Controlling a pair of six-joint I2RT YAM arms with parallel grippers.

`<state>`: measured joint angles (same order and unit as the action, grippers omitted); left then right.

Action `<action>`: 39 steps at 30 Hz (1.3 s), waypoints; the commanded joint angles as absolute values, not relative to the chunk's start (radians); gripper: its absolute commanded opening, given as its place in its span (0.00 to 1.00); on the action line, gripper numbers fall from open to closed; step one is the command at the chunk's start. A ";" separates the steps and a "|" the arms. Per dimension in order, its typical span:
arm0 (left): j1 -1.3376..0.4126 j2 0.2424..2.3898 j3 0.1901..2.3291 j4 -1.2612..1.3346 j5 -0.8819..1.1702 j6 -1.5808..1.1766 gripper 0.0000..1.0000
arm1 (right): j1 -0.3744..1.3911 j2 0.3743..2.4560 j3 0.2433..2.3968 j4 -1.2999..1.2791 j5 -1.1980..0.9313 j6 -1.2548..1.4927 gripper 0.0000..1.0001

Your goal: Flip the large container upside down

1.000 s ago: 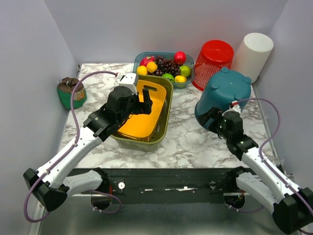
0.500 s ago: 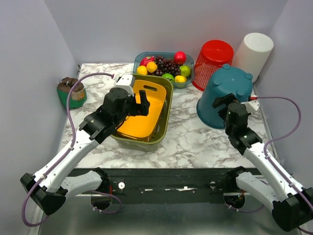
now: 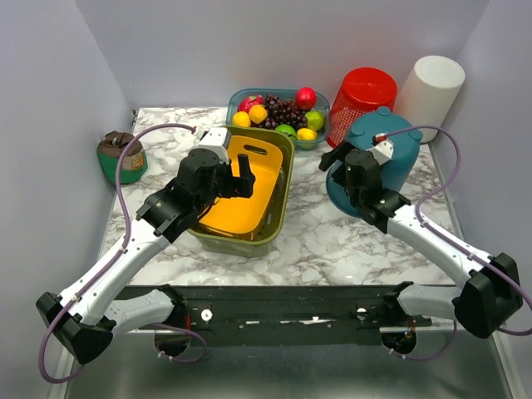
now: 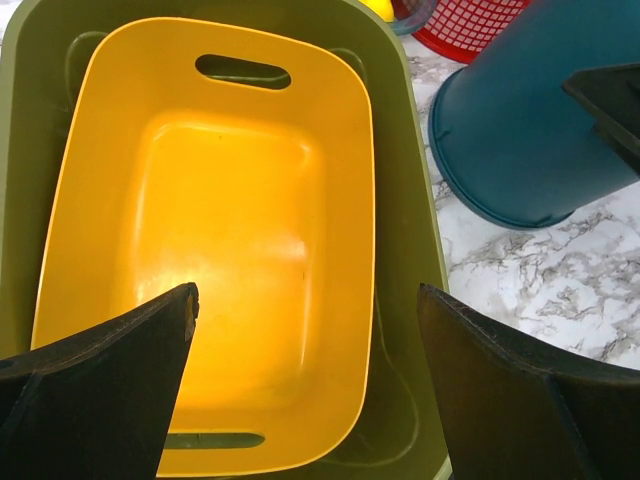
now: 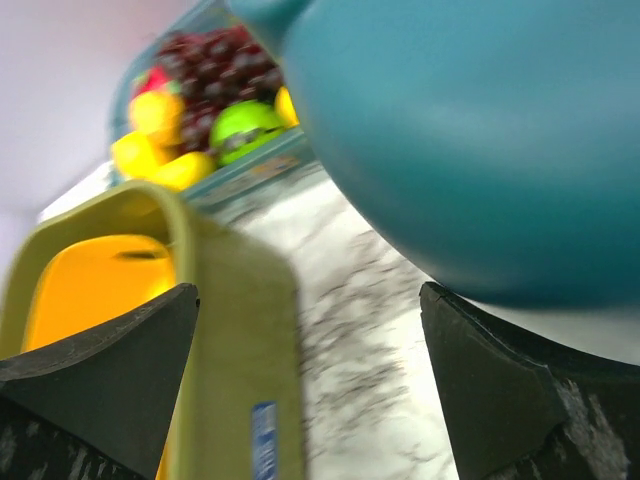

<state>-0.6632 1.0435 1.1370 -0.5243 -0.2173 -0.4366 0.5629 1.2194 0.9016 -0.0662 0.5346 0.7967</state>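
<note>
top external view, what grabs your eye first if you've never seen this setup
The bright yellow tub nested inside an olive-green bin at the table's centre stands out, with the open left pincer above it. To its right is a big teal bucket, tipped base-up, with the open right pincer beside it. A tray of colourful fruit sits behind.

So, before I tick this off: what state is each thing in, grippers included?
Teal plastic bucket: upside down, base up.
Olive-green plastic tub: upright.
Yellow plastic tub: upright, empty, nested inside the olive-green tub.
Red mesh basket: upside down.
Clear fruit bowl: upright, full of fruit.
Left gripper: open, empty, over the yellow tub.
Right gripper: open, empty, beside the bucket.
</note>
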 commanded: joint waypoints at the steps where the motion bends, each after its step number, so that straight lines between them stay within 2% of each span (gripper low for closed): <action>1: -0.657 1.039 1.177 -0.564 -0.218 -0.420 0.99 | 0.522 1.253 0.936 -0.173 0.831 0.844 1.00; 5: -0.655 1.040 1.170 -0.566 -0.216 -0.420 0.99 | 0.393 1.256 0.911 -0.180 0.737 0.865 1.00; 13: -0.655 1.063 1.151 -0.541 -0.181 -0.431 0.99 | 0.212 1.362 1.015 -0.135 0.418 0.574 1.00; 21: -0.649 1.095 1.140 -0.574 -0.181 -0.408 0.99 | 0.173 1.359 1.019 -0.090 0.172 0.440 1.00; 26: -0.634 1.127 1.141 -0.623 -0.208 -0.396 0.99 | 0.175 1.269 0.959 -0.077 0.020 0.377 1.00; 30: -0.589 1.147 1.147 -0.643 -0.221 -0.385 0.99 | 0.175 1.082 0.861 -0.083 -0.095 0.423 1.00; 32: -0.557 1.164 1.166 -0.661 -0.222 -0.348 0.99 | 0.176 1.016 0.784 -0.121 -0.086 0.455 1.00; 37: -0.500 1.226 1.242 -0.701 -0.213 -0.290 0.99 | 0.175 0.803 0.622 -0.207 0.139 0.535 1.00; 39: -0.480 1.249 1.252 -0.698 -0.204 -0.270 0.99 | 0.175 0.781 0.598 -0.247 0.227 0.511 1.00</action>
